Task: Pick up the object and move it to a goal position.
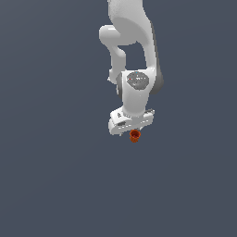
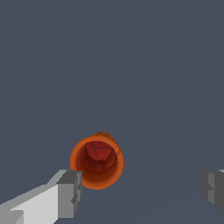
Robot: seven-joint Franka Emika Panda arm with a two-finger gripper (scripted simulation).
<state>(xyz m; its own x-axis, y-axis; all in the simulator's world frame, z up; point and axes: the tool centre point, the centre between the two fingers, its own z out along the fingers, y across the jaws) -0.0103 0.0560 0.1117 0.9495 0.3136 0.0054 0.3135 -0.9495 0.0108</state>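
Observation:
The object is a small orange-red cup (image 1: 134, 135) with a darker hollow inside, standing upright on the grey floor just below the white hand. In the wrist view the cup (image 2: 96, 161) lies between the fingers, close to one grey fingertip (image 2: 70, 192) and well apart from the other (image 2: 213, 189). My gripper (image 2: 142, 190) is open wide and holds nothing. In the exterior view the gripper (image 1: 131, 131) hangs above the cup but off to one side, and its fingertips show a little below the hand.
A plain dark grey floor (image 1: 55, 176) lies all around. The white arm (image 1: 134, 46) rises from the hand toward the top of the exterior view.

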